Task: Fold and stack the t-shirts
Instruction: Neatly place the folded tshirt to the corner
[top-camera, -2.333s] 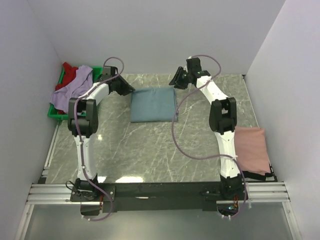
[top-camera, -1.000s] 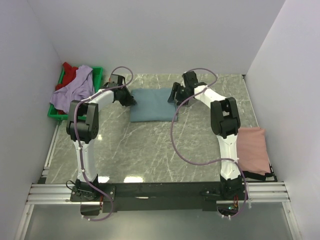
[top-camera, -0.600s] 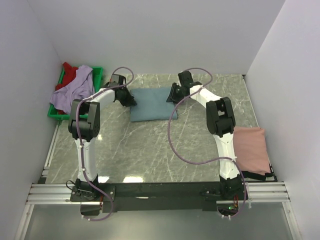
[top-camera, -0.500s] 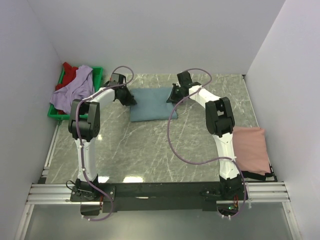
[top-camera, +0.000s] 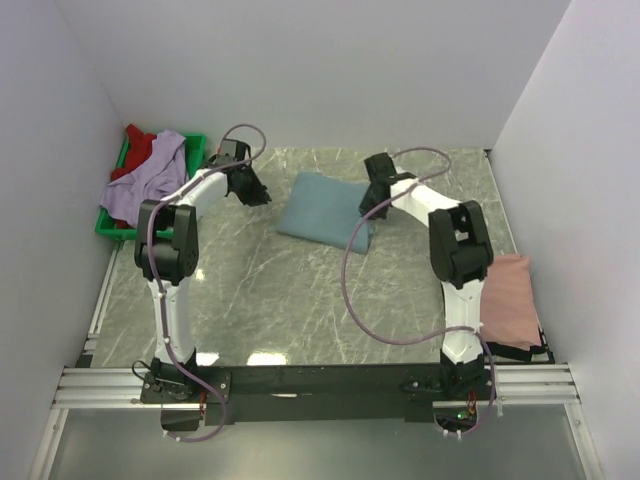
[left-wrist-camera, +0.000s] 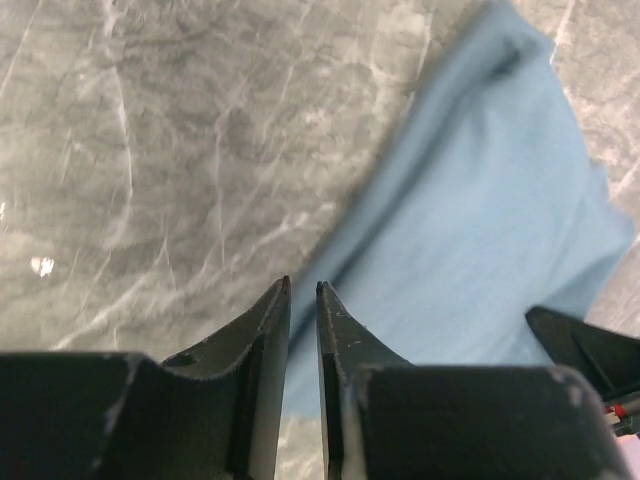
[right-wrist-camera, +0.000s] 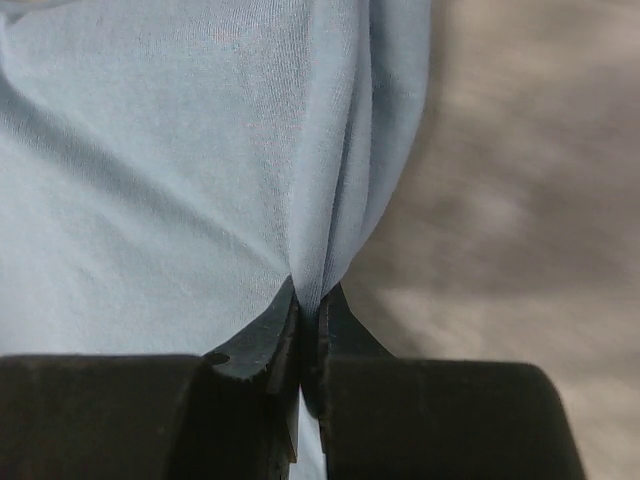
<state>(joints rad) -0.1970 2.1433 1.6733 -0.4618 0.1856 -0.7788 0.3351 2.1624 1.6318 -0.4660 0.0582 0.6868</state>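
Two tools in play, only one loaded. Right tool (right-wrist-camera: 308, 300) is pinching a fold of the grey-blue shirt (top-camera: 322, 210), with its jaws closed down on the cloth and no gap showing in the right wrist view. Left tool (left-wrist-camera: 302, 288) is sitting with its jaws a narrow slit apart and nothing between them. In its wrist view the tips are hanging right at the shirt's edge; can't tell whether they're touching cloth or counter (top-camera: 280, 300).

Shirt is lying folded in the upper middle of the top view, skewed. Its long axis is running from upper left down to lower right, and the right end is bunching where the right tool is gripping it. Left tool is standing just beside the shirt's left edge.

Pink shirt (top-camera: 508, 300) is lying folded at the right edge of the frame, next to the right arm's lower link. Lavender shirt (top-camera: 150, 180) and red shirt (top-camera: 138, 148) are lying heaped and unfolded in the green tray (top-camera: 108, 228) at upper left.

My read: the step in hand is getting the folded grey-blue one onto the pink one. That target is lying down-right of the right tool and well apart from it, so the right arm is the nearer one and is gripping the end facing the stack. A single-edge grip is risking the fold opening up on the way over.
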